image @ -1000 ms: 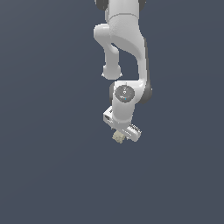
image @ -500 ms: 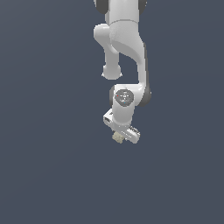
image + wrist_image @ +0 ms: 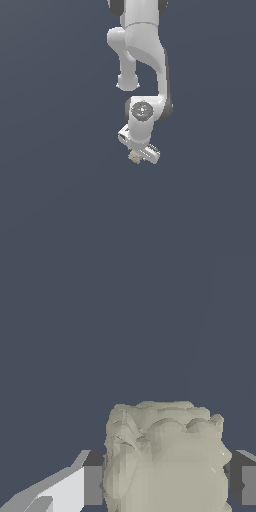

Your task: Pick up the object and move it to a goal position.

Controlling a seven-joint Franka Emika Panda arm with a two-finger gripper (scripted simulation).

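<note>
While the gripper sits clamped on the chunk, which fills the gap between its fingers, the pick looks done and probably only the carry to an unseen goal remains.

object: lumpy tan-beige chunk | apparently pinched between end effector fingers | orientation unclear
</note>
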